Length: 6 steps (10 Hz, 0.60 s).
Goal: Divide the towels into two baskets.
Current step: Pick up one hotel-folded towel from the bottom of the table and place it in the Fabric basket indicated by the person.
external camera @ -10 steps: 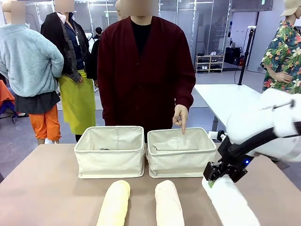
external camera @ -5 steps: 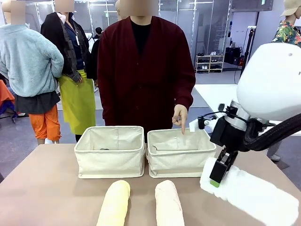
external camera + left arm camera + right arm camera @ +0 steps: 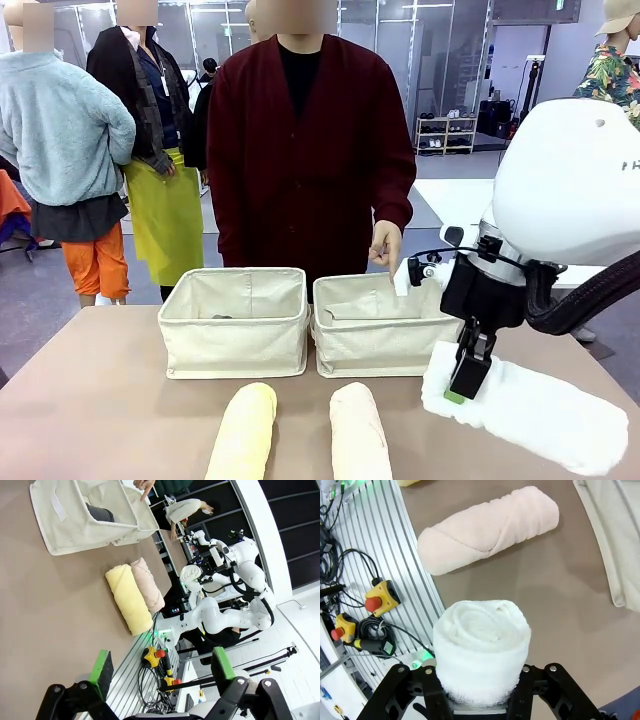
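Note:
Two cream canvas baskets stand side by side, the left basket (image 3: 233,322) and the right basket (image 3: 385,326). A dark grey towel (image 3: 97,513) lies in the left basket (image 3: 65,517). In front of them lie the pale yellow towel (image 3: 243,435) and the pinkish cream towel (image 3: 358,432). My right gripper (image 3: 465,378) is shut on one end of the white towel (image 3: 525,408), holding it just right of the right basket. The white roll (image 3: 482,647) sits between its fingers to the right of the pinkish towel (image 3: 490,527). My left gripper (image 3: 162,667) is open and holds nothing, off to the side of the yellow towel (image 3: 129,598).
A person in a dark red cardigan stands behind the baskets, one hand (image 3: 385,250) pointing down over the right basket. Cables and yellow stop buttons (image 3: 380,600) lie on the slatted rail beyond the table's near edge. Bare table surrounds the two lying towels.
My right gripper has risen and turned, swinging the white towel from lengthwise on the table to hanging crosswise to the right. The person's pointing hand lifted a little.

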Available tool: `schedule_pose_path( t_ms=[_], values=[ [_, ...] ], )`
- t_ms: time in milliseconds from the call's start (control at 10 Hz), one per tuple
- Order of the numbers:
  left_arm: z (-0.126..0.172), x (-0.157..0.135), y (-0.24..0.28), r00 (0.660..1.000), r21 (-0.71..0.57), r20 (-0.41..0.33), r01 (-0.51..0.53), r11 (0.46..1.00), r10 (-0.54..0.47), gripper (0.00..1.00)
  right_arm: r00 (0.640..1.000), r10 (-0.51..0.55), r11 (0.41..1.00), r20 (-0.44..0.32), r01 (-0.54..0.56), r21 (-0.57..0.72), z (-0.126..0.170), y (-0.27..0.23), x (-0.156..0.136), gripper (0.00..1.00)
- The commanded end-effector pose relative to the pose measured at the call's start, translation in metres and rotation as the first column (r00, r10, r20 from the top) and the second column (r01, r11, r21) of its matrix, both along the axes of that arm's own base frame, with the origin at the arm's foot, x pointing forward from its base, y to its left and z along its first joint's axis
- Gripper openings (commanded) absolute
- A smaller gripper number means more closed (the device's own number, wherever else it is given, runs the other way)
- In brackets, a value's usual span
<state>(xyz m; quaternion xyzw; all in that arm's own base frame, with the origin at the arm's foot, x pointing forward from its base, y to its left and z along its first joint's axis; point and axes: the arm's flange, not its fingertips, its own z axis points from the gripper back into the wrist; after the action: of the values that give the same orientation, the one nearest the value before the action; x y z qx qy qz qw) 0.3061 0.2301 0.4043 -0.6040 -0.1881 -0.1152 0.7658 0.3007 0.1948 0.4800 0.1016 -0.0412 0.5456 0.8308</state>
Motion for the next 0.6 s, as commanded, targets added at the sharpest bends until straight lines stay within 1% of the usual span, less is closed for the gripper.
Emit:
schedule_pose_path(
  t_ms=[0, 100, 200, 300, 400, 500],
  values=[
    [0.003, -0.004, 0.001, 1.000, 0.009, -0.019, -0.001, 1.000, 0.001, 1.00, 0.999, -0.038, 0.999, -0.015, 0.038, 0.000, 0.007, 0.001, -0.001, 0.06],
    [0.003, -0.004, 0.001, 1.000, 0.009, -0.019, -0.001, 1.000, 0.001, 1.00, 1.000, 0.000, 1.000, 0.000, 0.000, 0.000, 0.000, 0.000, 0.000, 0.34],
    [0.003, -0.004, 0.001, 1.000, 0.009, -0.019, -0.001, 1.000, 0.001, 1.00, 0.998, 0.053, 0.997, 0.026, -0.052, -0.050, -0.008, -0.002, 0.005, 0.34],
    [0.003, -0.004, 0.001, 1.000, 0.009, -0.019, -0.001, 1.000, 0.001, 1.00, 0.984, 0.148, 0.988, 0.101, -0.142, -0.058, 0.002, 0.014, 0.022, 0.34],
    [0.003, -0.004, 0.001, 1.000, 0.009, -0.019, -0.001, 1.000, 0.001, 1.00, 0.953, 0.215, 0.971, 0.215, -0.185, -0.153, 0.015, 0.034, 0.041, 0.34],
    [0.003, -0.004, 0.001, 1.000, 0.009, -0.019, -0.001, 1.000, 0.001, 1.00, 0.923, 0.348, 0.936, 0.162, -0.332, -0.120, 0.027, 0.055, 0.064, 0.34]
  ],
)
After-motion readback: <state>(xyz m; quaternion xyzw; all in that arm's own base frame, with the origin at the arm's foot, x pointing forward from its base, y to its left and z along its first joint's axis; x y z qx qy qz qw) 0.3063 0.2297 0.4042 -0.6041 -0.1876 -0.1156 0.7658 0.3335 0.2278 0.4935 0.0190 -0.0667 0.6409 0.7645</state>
